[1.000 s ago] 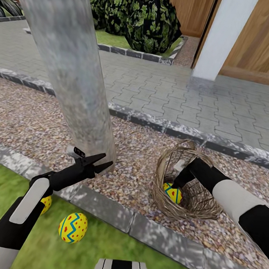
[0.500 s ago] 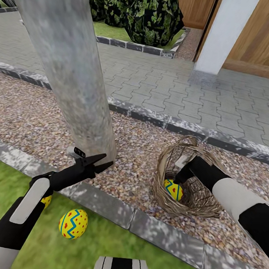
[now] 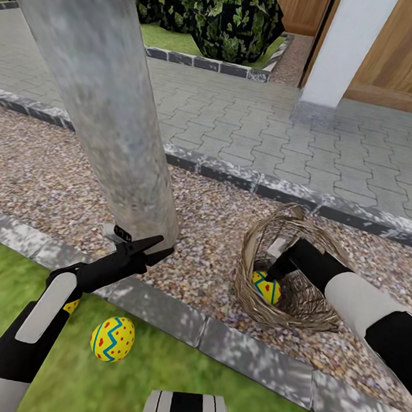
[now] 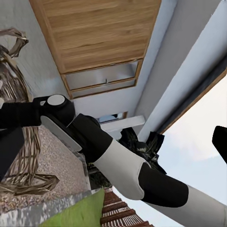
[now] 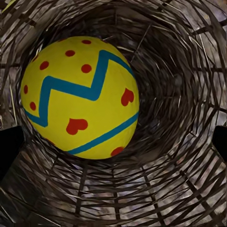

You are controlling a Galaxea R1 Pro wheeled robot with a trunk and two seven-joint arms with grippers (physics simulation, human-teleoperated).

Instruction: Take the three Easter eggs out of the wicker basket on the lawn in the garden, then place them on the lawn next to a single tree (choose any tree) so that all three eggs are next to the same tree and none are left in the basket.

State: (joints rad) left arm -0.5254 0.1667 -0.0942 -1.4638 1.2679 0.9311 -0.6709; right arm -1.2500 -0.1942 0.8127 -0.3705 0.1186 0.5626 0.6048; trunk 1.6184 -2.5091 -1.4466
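on the lawn (image 3: 152, 377) at the far left, one easter egg (image 3: 70, 307) lies mostly hidden behind the left forearm, only a yellow edge showing. just to its right a second egg (image 3: 112, 339) lies in full view on the grass, near the grey stone kerb (image 3: 158, 315). above them the left gripper (image 3: 154, 249) hangs over the kerb beside the foot of the tree (image 3: 107, 114), its two dark fingers spread a little apart and holding nothing. the mottled grey trunk rises out of the pebble gravel strip (image 3: 216, 232), just beyond the kerb from the two eggs.

further right, the wicker basket (image 3: 288, 270) rests on the gravel, tipped so its mouth faces the robot. the third egg (image 3: 266, 287) lies inside it. the right gripper (image 3: 274, 273) reaches into the basket just above that egg; from the head view i cannot tell how far its fingers stand apart. in the right wrist view the egg (image 5: 79, 97) lies against the woven wall (image 5: 179, 94), and dark fingertips (image 5: 9, 149) show at both edges, wide of the egg and not touching it.
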